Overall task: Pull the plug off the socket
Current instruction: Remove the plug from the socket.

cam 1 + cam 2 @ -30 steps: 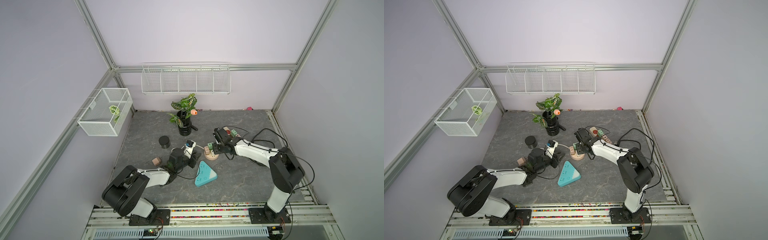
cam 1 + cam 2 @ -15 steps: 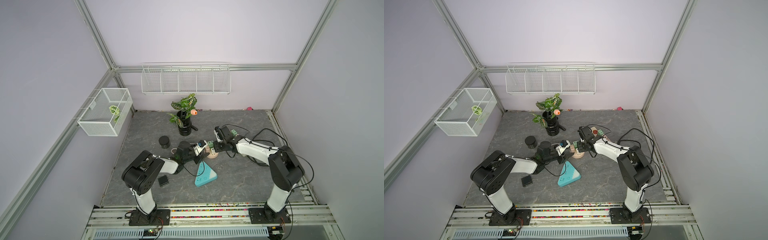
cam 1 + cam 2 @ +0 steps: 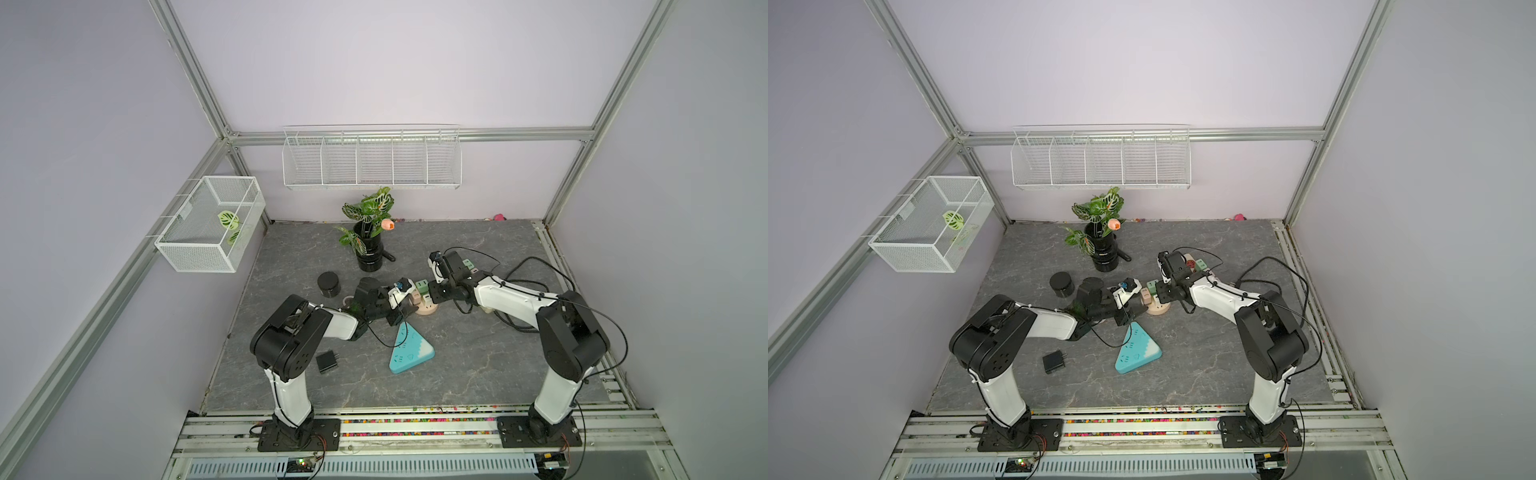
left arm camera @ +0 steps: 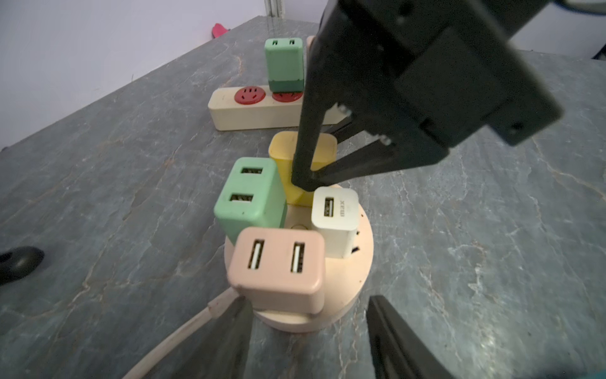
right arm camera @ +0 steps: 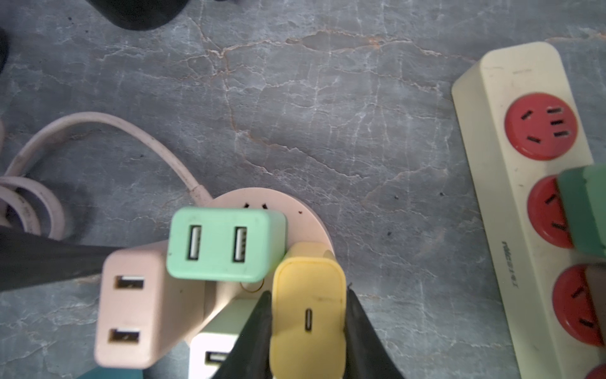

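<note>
Top view: both arms meet at round socket [image 3: 428, 309], mid-table. Right gripper [image 3: 432, 293] above it, left gripper [image 3: 409, 307] just beside.
Left wrist: left jaws parted, flanking pink plug [image 4: 278, 265], gripping nothing.
Right wrist: right jaws clamped on yellow plug [image 5: 308, 315]; plug sits on socket, beside green plug [image 5: 226, 246].

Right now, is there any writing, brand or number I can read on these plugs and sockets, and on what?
"max": on the white charger, printed sideways beside its USB port.
Grey print along the cream power strip: too blurred to read.
Nothing else readable.
</note>
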{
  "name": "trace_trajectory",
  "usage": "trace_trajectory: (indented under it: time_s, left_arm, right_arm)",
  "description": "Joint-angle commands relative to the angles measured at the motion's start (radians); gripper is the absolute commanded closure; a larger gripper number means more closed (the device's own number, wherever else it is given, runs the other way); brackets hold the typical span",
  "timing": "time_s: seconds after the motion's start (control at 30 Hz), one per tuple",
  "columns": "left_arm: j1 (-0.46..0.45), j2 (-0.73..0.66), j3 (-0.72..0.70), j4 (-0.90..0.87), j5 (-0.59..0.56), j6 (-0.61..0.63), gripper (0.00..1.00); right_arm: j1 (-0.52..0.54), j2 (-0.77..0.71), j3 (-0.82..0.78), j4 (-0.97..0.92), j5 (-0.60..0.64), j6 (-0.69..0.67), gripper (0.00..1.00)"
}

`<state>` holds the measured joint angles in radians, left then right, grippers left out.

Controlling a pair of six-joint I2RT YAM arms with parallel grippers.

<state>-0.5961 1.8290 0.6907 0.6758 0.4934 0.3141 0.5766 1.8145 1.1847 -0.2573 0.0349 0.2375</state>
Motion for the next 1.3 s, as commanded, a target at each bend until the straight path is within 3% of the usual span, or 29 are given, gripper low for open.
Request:
trace_trajectory:
  time_s: [0.0, 0.23, 0.53, 0.67, 0.83, 0.97, 1.13, 1.27]
  left_arm:
    - [-0.007, -0.028, -0.063, 0.113, -0.065, -0.058, 0.36]
    - [-0.007, -0.007, -0.082, 0.141, -0.027, -0.031, 0.34]
    - [-0.006, -0.016, -0.093, 0.138, -0.015, 0.007, 0.44]
    - [-0.005, 0.009, -0.089, 0.104, 0.041, 0.017, 0.6]
    - [-0.011, 0.021, -0.1, 0.08, 0.007, -0.006, 1.0]
    - [-0.012, 0.03, -0.046, -0.106, -0.096, -0.067, 1.0]
    - [-0.032, 0.109, -0.052, -0.135, -0.197, -0.115, 1.0]
    - [-0.04, 0.154, -0.042, -0.152, -0.201, -0.13, 1.0]
  right_arm:
    - [0.046, 0.038, -0.036, -0.028, -0.119, -0.03, 1.0]
    - [0.063, 0.03, -0.048, -0.01, -0.133, -0.044, 1.0]
    - [0.072, 0.025, -0.04, -0.03, -0.126, -0.059, 1.0]
    - [0.081, 0.031, -0.03, -0.036, -0.13, -0.074, 1.0]
    - [0.103, 0.015, 0.002, -0.054, -0.144, -0.079, 1.0]
    - [0.113, -0.006, 0.053, -0.073, -0.142, -0.066, 1.0]
    - [0.113, 0.007, 0.12, -0.101, -0.141, -0.042, 1.0]
    - [0.114, -0.005, 0.14, -0.093, -0.168, -0.014, 1.0]
